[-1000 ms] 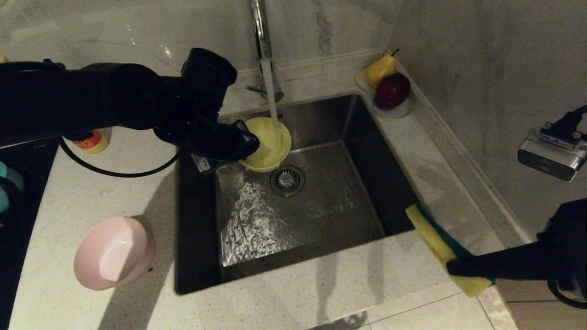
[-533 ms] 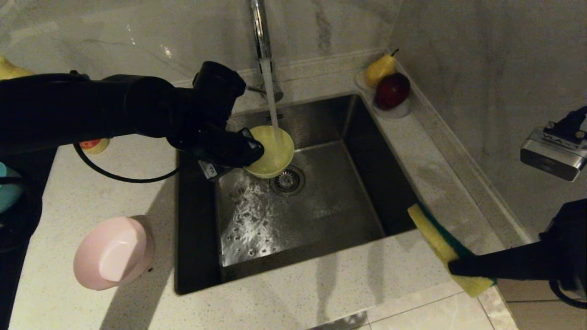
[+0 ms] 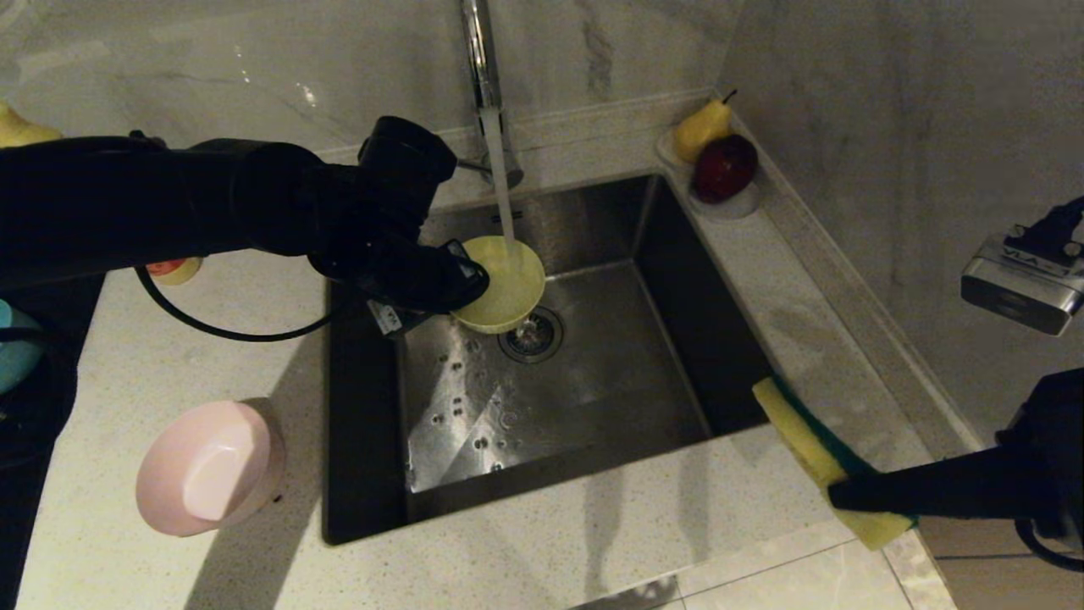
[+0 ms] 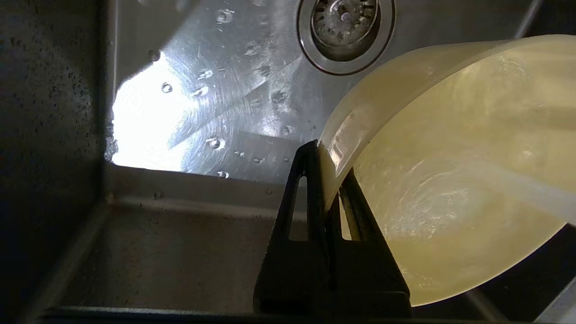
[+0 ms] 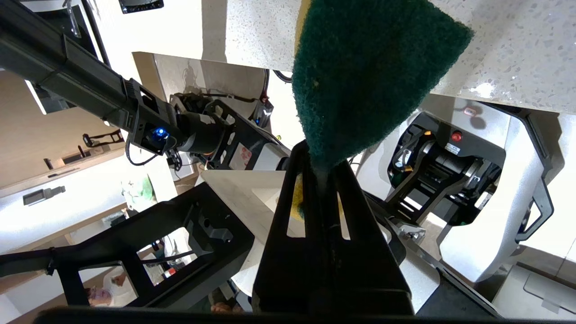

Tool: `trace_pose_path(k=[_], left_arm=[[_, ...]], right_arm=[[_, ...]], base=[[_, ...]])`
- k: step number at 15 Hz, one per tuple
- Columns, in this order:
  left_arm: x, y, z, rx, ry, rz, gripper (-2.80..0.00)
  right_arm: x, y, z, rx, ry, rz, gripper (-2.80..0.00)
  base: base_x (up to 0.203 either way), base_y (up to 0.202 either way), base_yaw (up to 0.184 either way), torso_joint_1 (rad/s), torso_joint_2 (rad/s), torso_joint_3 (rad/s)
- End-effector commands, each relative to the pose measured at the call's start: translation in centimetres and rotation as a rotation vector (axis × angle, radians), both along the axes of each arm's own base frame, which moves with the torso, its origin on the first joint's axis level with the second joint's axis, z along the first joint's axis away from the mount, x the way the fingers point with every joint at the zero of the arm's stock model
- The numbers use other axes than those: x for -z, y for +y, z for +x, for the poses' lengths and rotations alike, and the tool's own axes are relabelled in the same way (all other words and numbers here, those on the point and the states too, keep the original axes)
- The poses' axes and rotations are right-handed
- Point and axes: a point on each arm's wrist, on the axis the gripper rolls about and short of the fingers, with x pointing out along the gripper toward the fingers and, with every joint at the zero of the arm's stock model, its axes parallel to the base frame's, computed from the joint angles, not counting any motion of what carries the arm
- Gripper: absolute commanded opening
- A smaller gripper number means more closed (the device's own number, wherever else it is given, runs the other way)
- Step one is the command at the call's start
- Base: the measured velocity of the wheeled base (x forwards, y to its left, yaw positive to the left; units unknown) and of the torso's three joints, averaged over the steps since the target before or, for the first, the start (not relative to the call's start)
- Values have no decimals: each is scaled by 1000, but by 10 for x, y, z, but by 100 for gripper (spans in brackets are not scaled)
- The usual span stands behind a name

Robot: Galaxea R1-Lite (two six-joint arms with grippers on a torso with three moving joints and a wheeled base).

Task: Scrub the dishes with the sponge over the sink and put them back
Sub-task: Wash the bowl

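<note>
At centre frame the left gripper (image 3: 467, 280) pinches the rim of the pale yellow bowl (image 3: 506, 284) under the tap (image 3: 484, 80) stream over the sink (image 3: 584, 381), its arm perhaps hiding a blue bowl at far left, while the right gripper (image 3: 834, 494) clamps the sponge (image 3: 809, 449) at lower right, whose green face the wrist view shows, and a pink bowl (image 3: 207, 468) sits lower left.

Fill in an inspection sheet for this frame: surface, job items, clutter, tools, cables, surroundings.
Surface: speckled counter around the sink; water drops on the basin floor.
Job items: yellow bowl under the running tap; pink bowl upright on the counter; blue bowl at the left edge; sponge held beside the sink.
Clutter: pear and red fruit on a small dish; small jar.
Tools: left tool shut on the yellow bowl's rim; right tool shut on the sponge.
Cables: black cable looped on the counter.
Surroundings: marble wall.
</note>
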Motion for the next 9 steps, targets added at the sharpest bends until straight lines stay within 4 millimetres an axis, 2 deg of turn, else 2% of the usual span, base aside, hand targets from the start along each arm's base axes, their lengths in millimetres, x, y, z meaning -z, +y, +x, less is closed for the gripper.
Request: trace_pose_path(k=[1,5,9], left_arm=[[-5,3,-5,-6,-6,-6,-280],[-25,16,-30,-22,-42,0,-280],[-53,37,-52,-168,-175,131,-280]], right_arm=[[1,0,0,1,7,0,-280],[2,1,1,-1,9,-2,-280],[1,0,0,-2,-1,7,-280]], base=[[0,0,0,0,0,0],[0,0,0,0,0,0],[0,0,0,0,0,0]])
